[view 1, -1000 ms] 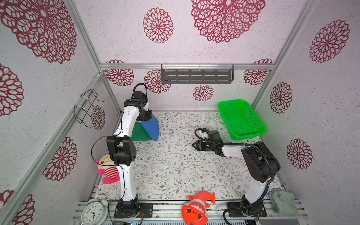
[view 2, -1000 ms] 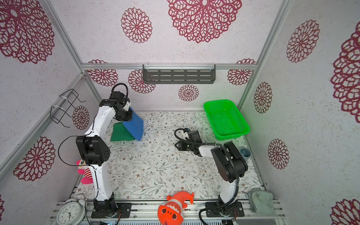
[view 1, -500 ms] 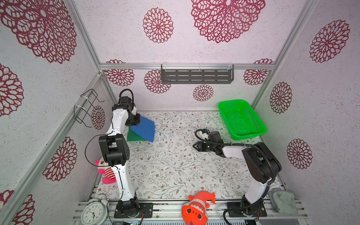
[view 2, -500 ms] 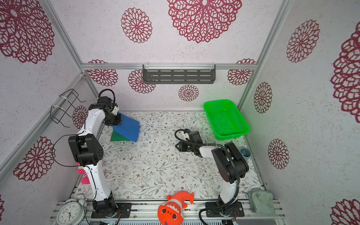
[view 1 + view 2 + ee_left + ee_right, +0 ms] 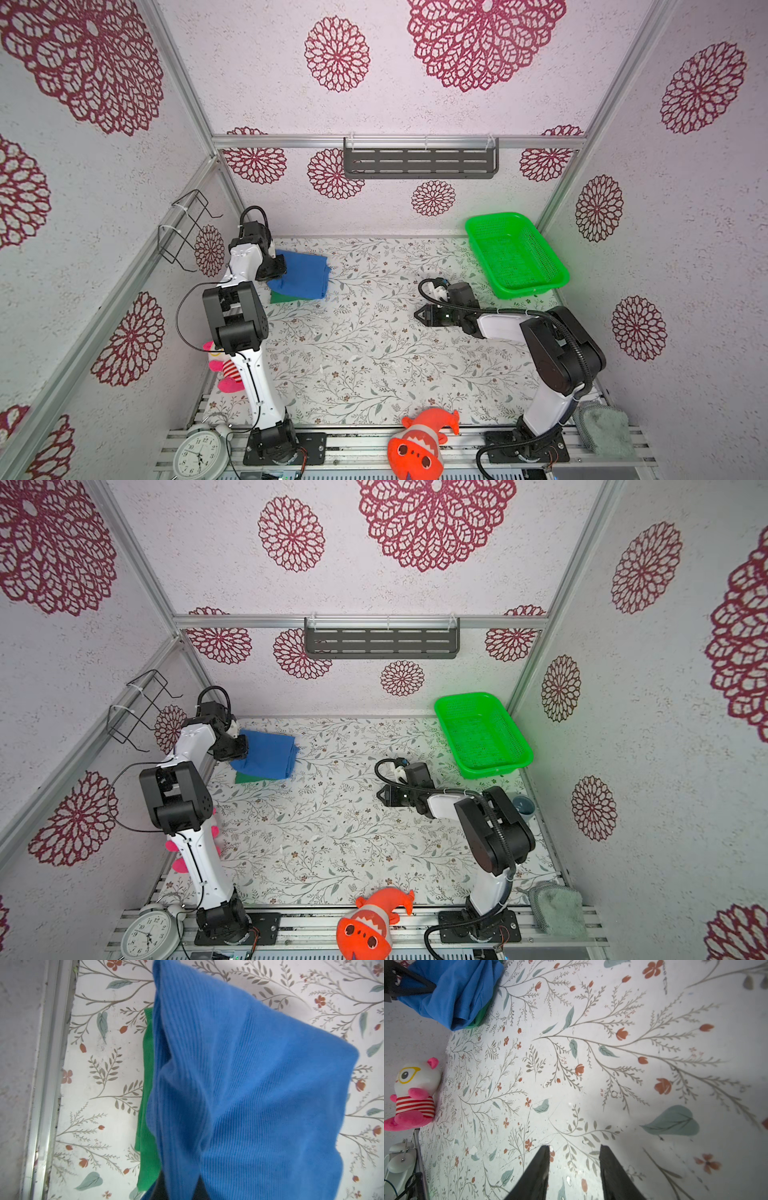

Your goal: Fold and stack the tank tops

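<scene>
Stacking step, both arms in view.
My right gripper (image 5: 574, 1147) hovers low over the bare floral mat (image 5: 365, 332), fingers apart and empty. Farther back by the left wall, my left gripper (image 5: 281, 269) is pinched on the edge of the blue tank top (image 5: 305, 272), which lies on the folded green tank top (image 5: 291, 297).

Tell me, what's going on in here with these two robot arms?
The robot is folding and stacking two tank tops. The folded blue tank top lies on the dark green tank top at the far left of the table. The left gripper sits at the blue one's edge, the cloth pinched between its fingers. The right gripper hangs open over the middle of the table, holding nothing. The green basket at the back right looks empty.
</scene>
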